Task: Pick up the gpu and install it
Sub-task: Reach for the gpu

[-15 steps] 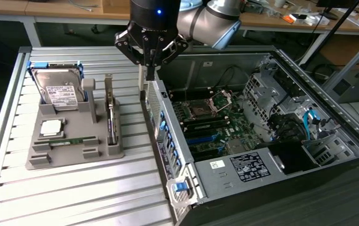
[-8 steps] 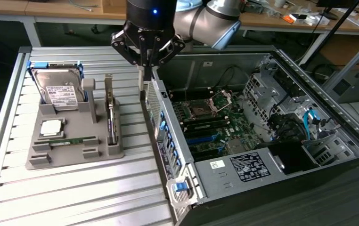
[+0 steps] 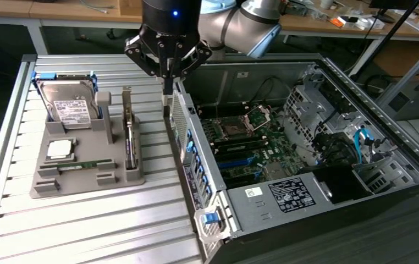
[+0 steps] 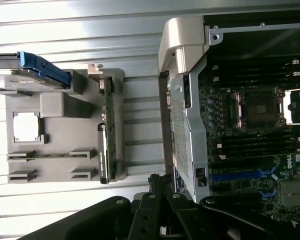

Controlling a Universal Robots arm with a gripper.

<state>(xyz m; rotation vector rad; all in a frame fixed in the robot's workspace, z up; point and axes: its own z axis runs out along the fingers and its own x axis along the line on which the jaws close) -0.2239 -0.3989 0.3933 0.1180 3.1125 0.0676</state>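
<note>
A long wooden desk [image 3: 62, 8] runs along the top of the frame. The silver ribbed table [image 3: 84, 225] shines bright below.

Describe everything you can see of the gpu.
The gpu is a thin dark circuit card standing on edge in a slot of the grey parts holder, with a silvery metal bracket at one end. It sits between the hard drive and the open computer case, touched only by the holder.

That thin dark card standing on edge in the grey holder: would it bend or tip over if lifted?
Probably stiff: the gpu looks like a rigid board with a metal bracket at one end. Thin and edge-on, it would likely topple if the grey holder were not propping it. As bare circuitry, it is probably fragile.
</note>
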